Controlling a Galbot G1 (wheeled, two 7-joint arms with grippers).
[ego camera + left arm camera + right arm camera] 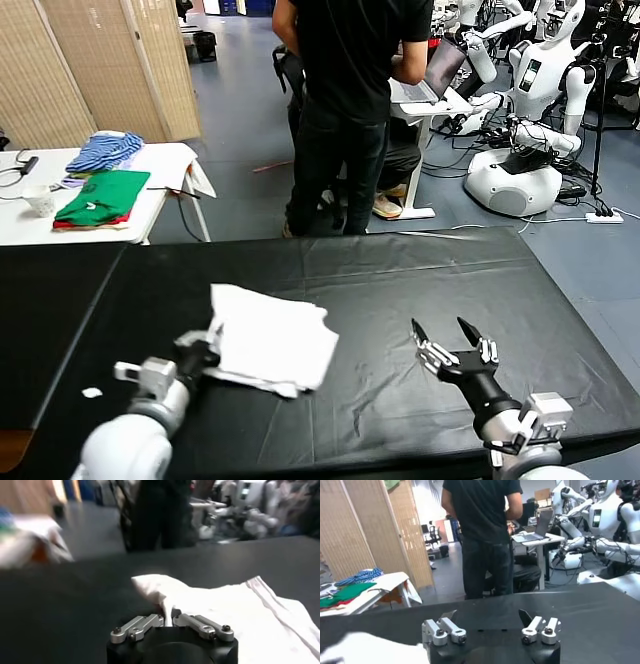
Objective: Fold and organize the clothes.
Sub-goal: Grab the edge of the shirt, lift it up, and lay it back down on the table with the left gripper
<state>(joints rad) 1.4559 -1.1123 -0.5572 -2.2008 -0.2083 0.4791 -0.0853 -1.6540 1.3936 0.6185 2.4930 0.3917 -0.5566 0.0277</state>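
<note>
The clothes, a crumpled white T-shirt (275, 340), lie partly folded on the black table (450, 270), left of centre. My left gripper (205, 352) is at the shirt's near left edge, shut on a pinch of the white cloth. The left wrist view shows the fabric (225, 605) running up between the closed fingers of that gripper (167, 614). My right gripper (440, 328) hovers over bare tabletop to the right of the shirt, open and holding nothing (487, 615). A corner of the shirt (365, 650) shows in the right wrist view.
A small white scrap (91, 392) lies near the table's front left. A person in black (345, 100) stands just behind the table. A white side table (160, 165) at back left holds green, red and blue striped garments. Other robots (525, 150) stand at back right.
</note>
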